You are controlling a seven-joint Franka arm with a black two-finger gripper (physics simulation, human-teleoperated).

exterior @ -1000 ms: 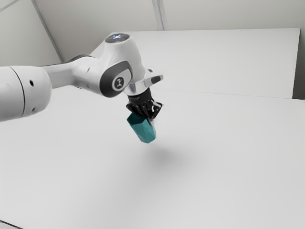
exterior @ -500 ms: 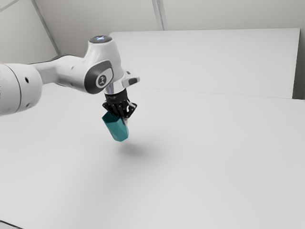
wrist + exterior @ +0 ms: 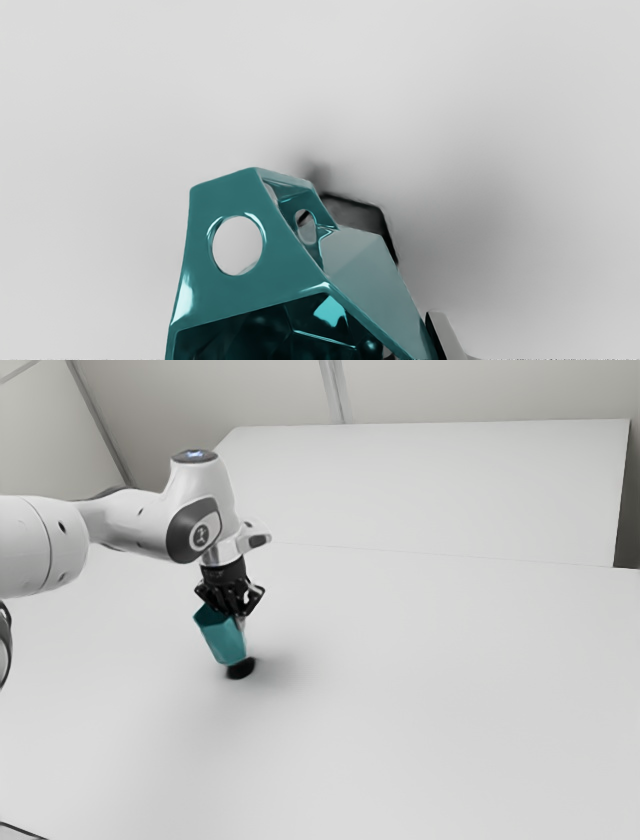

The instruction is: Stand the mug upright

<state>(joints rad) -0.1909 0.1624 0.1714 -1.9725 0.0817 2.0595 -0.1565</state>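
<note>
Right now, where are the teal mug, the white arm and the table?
Teal mug (image 3: 223,640): exterior view, on its outer side wall.
White arm (image 3: 20,545): exterior view, on its thick, rounded section.
Table (image 3: 125,110): wrist view, on its bare top.

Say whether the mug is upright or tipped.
Tipped: the mug leans, its mouth toward the exterior view's left, its base lower and toward the exterior view's right.
</note>
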